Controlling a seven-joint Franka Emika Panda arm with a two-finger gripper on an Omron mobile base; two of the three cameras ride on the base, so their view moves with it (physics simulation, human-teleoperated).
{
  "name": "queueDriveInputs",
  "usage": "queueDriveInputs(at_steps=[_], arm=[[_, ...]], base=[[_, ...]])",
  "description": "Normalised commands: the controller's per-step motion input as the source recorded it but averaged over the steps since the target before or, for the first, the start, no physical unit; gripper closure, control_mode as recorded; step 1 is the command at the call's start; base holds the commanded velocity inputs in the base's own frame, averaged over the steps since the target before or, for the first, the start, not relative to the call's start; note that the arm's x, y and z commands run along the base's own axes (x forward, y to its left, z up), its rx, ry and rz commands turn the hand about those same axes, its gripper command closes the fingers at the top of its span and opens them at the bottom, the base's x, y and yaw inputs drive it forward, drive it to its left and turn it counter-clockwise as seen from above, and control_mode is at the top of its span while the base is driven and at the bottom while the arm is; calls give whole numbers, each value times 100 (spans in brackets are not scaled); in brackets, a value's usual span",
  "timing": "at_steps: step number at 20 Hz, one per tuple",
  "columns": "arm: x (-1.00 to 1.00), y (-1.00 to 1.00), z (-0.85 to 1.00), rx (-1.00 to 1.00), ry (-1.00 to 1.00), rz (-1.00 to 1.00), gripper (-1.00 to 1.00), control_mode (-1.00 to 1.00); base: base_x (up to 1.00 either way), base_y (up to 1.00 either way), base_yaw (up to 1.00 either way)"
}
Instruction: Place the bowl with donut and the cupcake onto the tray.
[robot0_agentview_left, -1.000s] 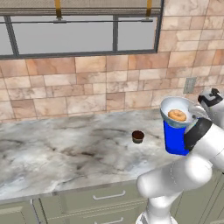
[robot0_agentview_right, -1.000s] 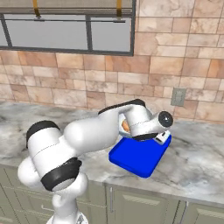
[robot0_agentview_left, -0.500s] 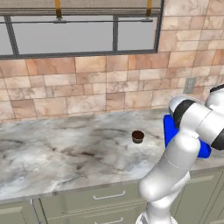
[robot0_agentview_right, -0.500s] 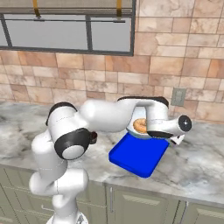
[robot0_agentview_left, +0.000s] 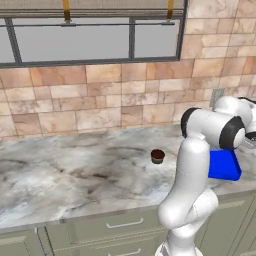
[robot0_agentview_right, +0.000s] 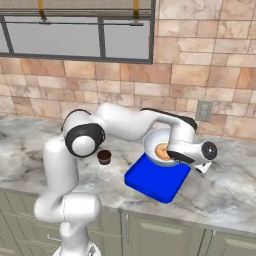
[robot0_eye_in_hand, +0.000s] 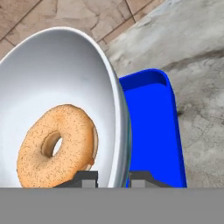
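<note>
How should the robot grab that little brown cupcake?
Probably from straight above, pinching the cupcake across its wrapper sides. It stands upright and alone on the counter, apart from the tray, so nothing blocks the tool coming down.

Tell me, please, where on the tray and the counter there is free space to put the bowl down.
The blue tray shows bare floor on its near part. The far end is crowded by the bowl, held above it. The marble counter left of the cupcake is bare.
</note>
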Motion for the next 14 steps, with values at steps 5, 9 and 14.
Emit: queueDriveInputs(at_steps=[5, 9, 14], arm=[[15, 0, -15, 0, 0, 0, -100, -100], [2, 0, 0, 0, 0, 0, -100, -100], [7, 0, -1, 0, 0, 0, -100, -100]], base=[[0, 0, 0], [0, 0, 0], [0, 0, 0]])
